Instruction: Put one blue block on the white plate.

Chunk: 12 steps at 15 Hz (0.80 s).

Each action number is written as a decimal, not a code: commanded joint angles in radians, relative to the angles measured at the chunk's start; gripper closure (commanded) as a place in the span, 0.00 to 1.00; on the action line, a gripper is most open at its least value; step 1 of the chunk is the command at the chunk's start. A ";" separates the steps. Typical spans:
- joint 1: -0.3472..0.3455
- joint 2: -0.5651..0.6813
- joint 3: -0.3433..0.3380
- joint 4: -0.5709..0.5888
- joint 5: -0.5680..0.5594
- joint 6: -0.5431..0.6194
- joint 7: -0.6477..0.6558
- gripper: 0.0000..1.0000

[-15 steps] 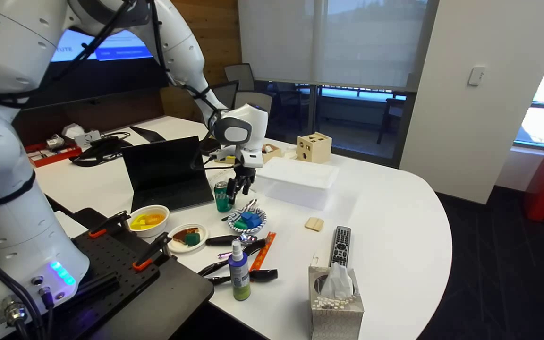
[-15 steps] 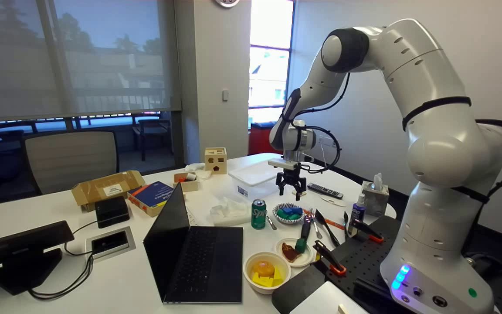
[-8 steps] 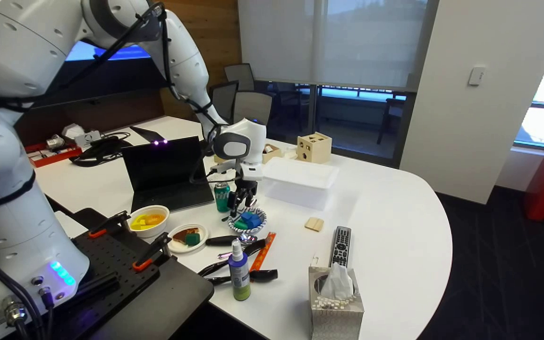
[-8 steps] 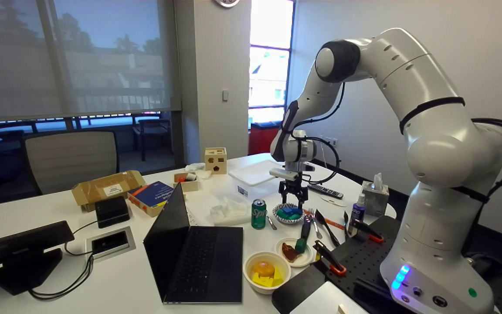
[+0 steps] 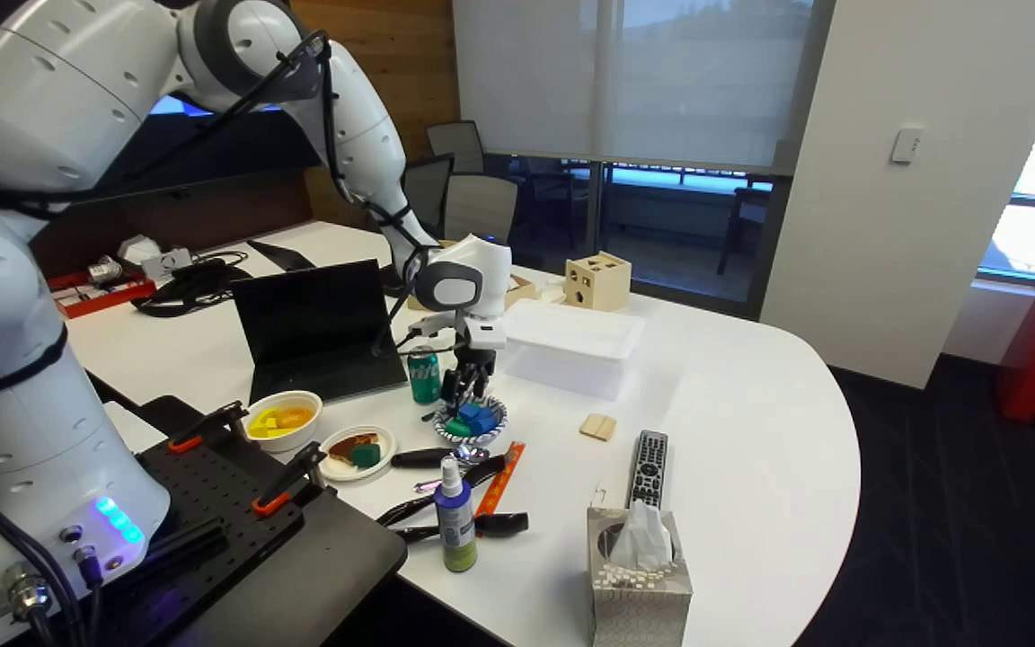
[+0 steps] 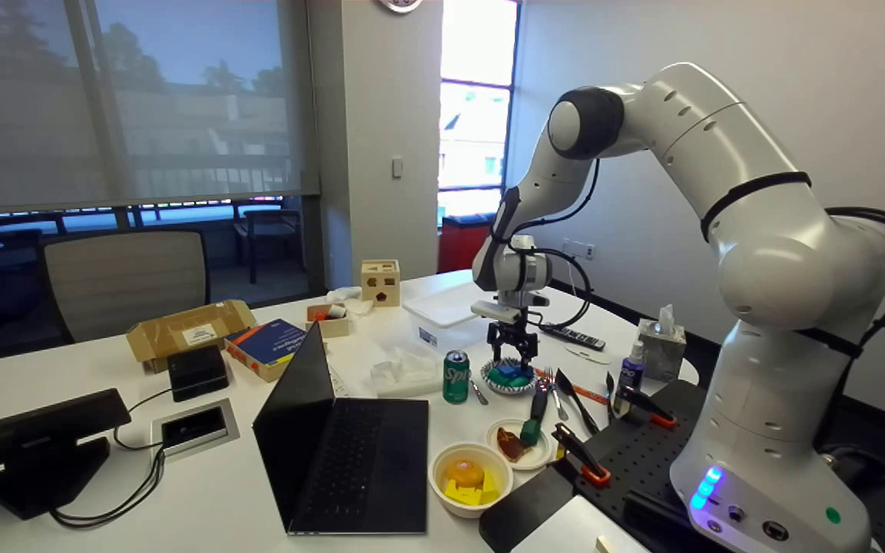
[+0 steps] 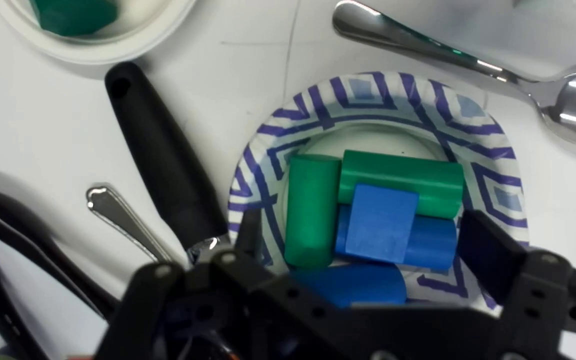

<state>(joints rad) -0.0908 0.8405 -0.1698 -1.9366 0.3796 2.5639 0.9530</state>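
Observation:
Blue blocks lie with green blocks in a patterned bowl [image 7: 378,95], which also shows in both exterior views [image 5: 501,420] [image 6: 488,382]. A square-faced blue block [image 7: 382,222] rests on top of a blue cylinder [image 7: 433,242] and overlaps a green cylinder [image 7: 403,175]. Another blue block [image 7: 353,284] is partly hidden by the gripper. My gripper [image 7: 365,235] is open above the bowl, its fingers on either side of the blocks; it also shows in both exterior views [image 5: 464,395] [image 6: 512,361]. The white plate [image 5: 334,467] [image 6: 541,462] [image 7: 98,54] holds a green block [image 6: 531,432] and a brown piece [image 6: 510,444].
A green can [image 6: 455,378] stands close to the bowl. A spoon [image 7: 468,60] and a black-handled utensil [image 7: 163,160] lie beside it. A bowl with yellow things [image 6: 470,507], an open laptop [image 6: 366,461], a clear box [image 5: 562,364] and a spray bottle [image 5: 455,517] are around.
My gripper has come down from above and beside the can to just over the patterned bowl. In the last half second it shifted only slightly. The blocks have not visibly moved.

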 commanded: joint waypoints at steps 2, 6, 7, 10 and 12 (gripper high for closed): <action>0.005 0.045 0.000 0.055 0.009 0.002 0.037 0.00; 0.007 0.066 0.001 0.070 0.009 0.003 0.050 0.26; 0.007 0.068 0.002 0.070 0.008 0.006 0.051 0.29; 0.008 0.073 0.002 0.072 0.009 0.010 0.053 0.48; 0.009 0.071 0.003 0.073 0.009 0.014 0.053 0.63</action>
<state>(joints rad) -0.0906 0.9048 -0.1665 -1.8720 0.3797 2.5645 0.9755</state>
